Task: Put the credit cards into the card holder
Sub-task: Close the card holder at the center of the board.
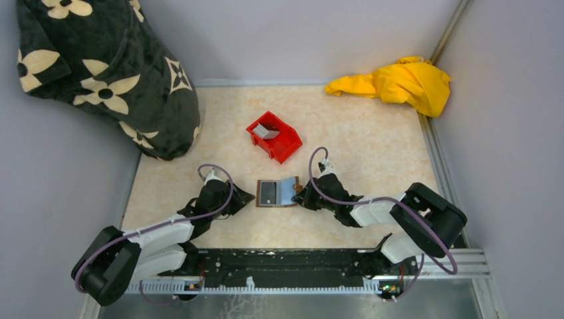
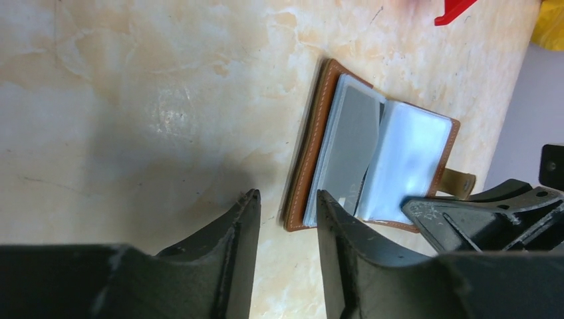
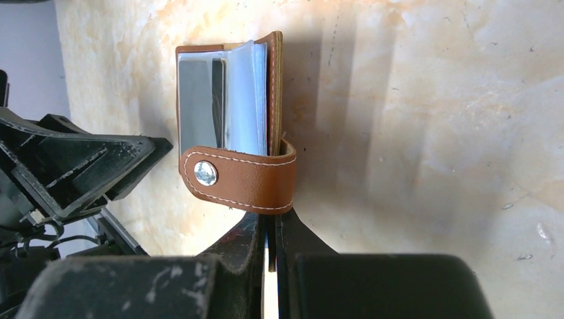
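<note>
Open card holder (image 1: 278, 193) lying on the tabletop (image 1: 372, 153) between both hands.
The right hand (image 3: 271, 229) is clamped on its upturned cover; the left hand (image 2: 287, 199) hangs with fingers apart at the opposite edge. One grey card (image 1: 268, 193) sits inside, a second card (image 1: 266, 131) in the red bin (image 1: 282, 147).

Top view: from above and behind my bases, looking down on the whole tabletop (image 1: 372, 133). Wrist views: close and low, past my left tool (image 2: 287, 196) and right tool (image 3: 271, 222), facing each other; both share the card holder (image 3: 236, 181).
</note>
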Controlling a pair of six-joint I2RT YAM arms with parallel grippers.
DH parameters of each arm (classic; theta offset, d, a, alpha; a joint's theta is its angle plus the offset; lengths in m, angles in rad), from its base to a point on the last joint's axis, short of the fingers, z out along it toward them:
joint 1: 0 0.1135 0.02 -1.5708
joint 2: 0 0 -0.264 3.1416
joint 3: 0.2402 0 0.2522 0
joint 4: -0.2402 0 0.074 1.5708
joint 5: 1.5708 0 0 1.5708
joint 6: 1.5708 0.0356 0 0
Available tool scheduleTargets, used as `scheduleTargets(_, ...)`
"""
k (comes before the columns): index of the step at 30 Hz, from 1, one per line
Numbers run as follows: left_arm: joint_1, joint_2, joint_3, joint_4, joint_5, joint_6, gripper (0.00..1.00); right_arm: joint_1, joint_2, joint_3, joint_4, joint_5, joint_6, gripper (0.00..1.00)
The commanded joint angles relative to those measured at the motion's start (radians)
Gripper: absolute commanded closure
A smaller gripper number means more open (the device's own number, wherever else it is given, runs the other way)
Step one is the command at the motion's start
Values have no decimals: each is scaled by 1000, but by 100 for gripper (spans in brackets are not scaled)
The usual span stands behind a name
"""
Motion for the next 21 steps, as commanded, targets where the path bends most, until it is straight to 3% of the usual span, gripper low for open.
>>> scheduleTargets(1, -4, 17, -34, -21, -15, 22, 54, 4, -17, 43, -45, -1, -16, 100)
scheduleTargets(5, -4, 88, -22, 19, 15, 35, 55, -4, -16, 41, -50, -24, 0, 100)
scheduleTargets(16, -5, 128, 36, -147, -55, 106, 94, -28, -48, 36, -82, -53, 9, 100)
scheduleTargets(21, -12, 184, 45, -128, -23, 162, 100, -36, -40, 40, -78, -73, 12, 100)
